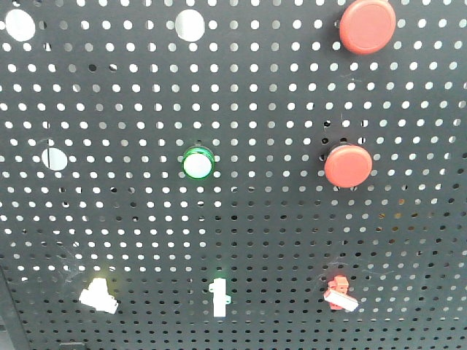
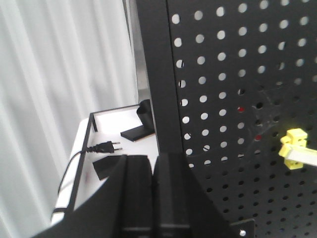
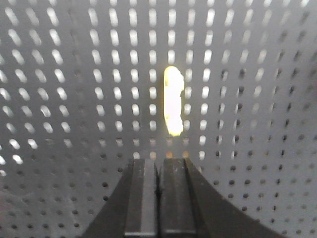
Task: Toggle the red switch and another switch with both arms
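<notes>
Only the front view shows the red switch (image 1: 339, 293) (lever tilted).

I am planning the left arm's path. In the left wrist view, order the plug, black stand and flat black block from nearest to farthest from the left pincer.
1. The flat black block, just left of the left pincer.
2. The plug, just behind the block.
3. The black stand, farthest back, beside the post.
</notes>
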Controlling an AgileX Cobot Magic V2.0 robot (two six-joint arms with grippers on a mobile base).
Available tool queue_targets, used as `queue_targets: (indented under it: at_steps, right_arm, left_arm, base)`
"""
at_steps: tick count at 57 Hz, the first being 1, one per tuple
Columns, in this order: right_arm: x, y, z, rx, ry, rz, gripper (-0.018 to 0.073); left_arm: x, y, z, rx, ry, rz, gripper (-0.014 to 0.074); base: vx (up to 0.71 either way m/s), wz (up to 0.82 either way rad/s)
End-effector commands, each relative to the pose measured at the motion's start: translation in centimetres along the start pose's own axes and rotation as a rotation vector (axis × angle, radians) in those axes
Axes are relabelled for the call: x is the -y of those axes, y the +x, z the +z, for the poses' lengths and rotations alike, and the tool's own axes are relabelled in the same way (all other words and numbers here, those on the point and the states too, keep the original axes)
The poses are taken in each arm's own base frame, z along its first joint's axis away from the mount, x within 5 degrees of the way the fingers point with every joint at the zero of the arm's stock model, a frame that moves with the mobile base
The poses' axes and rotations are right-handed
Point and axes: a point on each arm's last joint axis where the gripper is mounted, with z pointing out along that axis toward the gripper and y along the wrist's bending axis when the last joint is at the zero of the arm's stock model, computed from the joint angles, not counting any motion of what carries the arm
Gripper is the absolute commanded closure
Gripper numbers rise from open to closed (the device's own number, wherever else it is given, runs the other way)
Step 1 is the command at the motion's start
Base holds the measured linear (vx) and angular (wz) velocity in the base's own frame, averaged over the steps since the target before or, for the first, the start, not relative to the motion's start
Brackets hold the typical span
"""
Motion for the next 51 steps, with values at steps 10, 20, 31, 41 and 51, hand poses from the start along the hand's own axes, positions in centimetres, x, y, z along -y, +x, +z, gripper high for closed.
queue_targets:
  at_steps: [10,20,31,41,51]
  right_arm:
    - [-1.3,-1.7,0.8,0.092,-0.162,-0.026,0.0566]
    - [-3.6,-1.2,1.4,0.089,-0.379,-0.229,0.0566]
    - [-5.9,-0.8,2.1,0.092,-0.549,-0.310,0.0566]
    - [-6.8,-0.7,3.0,0.091,-0.577,-0.266,0.0566]
    - [-7.1,-0.6,3.5,0.074,-0.576,-0.201,0.0566]
  left_arm:
    - [0.5,-2.4,0.9,0.162,0.056,-0.057,0.0594]
    - [3.0,-2.0,1.6,0.116,0.250,0.026,0.0594]
    - [5.1,-1.8,1.5,0.116,0.400,0.095,0.0594]
    - [5.8,-1.8,2.4,0.134,0.418,0.078,0.0594]
    - [6.8,-1.6,4.7,0.151,0.406,0.052,0.0594]
  base:
    - [0.00,0.00]
    - [0.00,0.00]
    - [0.00,0.00]
    - [0.00,0.00]
    - [0.00,0.00]
